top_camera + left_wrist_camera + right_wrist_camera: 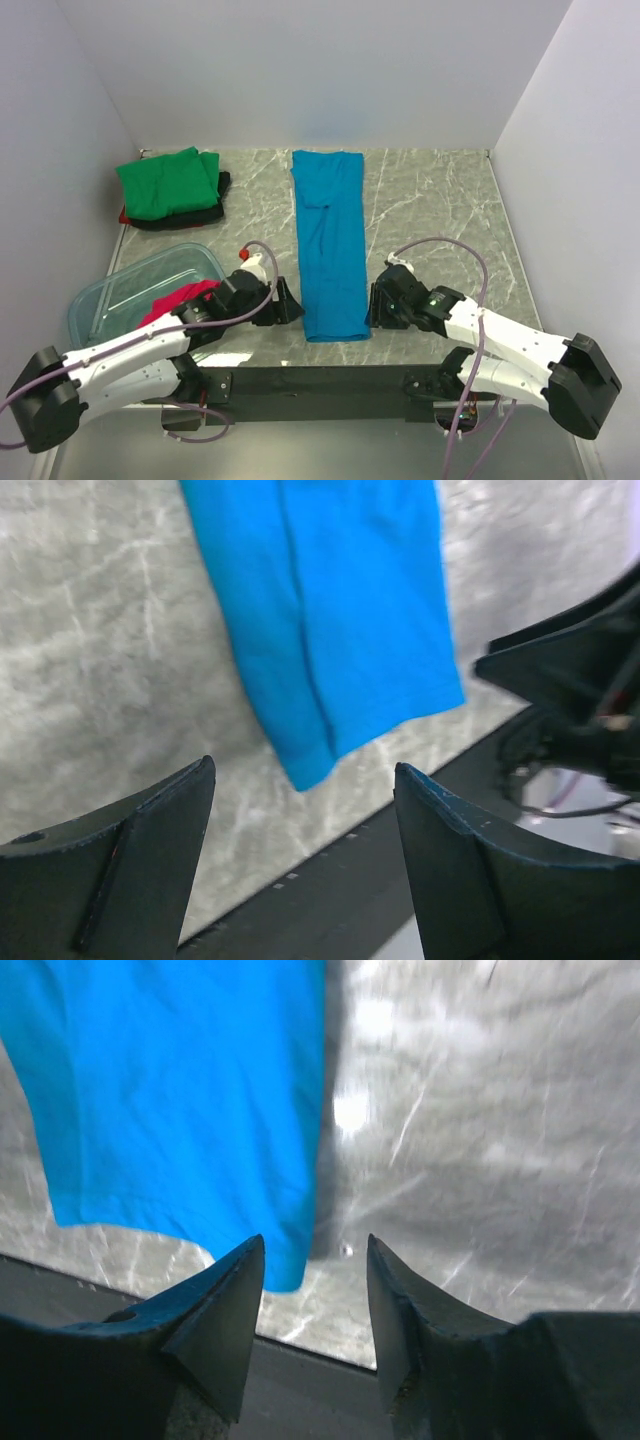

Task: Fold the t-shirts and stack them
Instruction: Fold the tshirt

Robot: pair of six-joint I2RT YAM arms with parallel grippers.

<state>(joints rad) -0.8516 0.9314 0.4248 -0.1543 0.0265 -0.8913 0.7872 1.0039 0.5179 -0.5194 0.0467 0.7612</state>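
Note:
A bright blue t-shirt (331, 242) lies folded into a long narrow strip down the middle of the table; it also shows in the left wrist view (320, 610) and the right wrist view (170, 1090). A green t-shirt (167, 182) lies folded on a black t-shirt (200, 215) at the back left. A magenta-red t-shirt (176, 300) sits in the clear bin (120, 290). My left gripper (287, 302) is open and empty, just left of the blue strip's near end. My right gripper (380, 304) is open and empty, just right of that near end.
The marble table (440, 200) is walled by white panels on three sides. A black bar (330, 380) runs along the near edge between the arm bases. A sliver of red cloth (124, 214) peeks from under the back-left stack.

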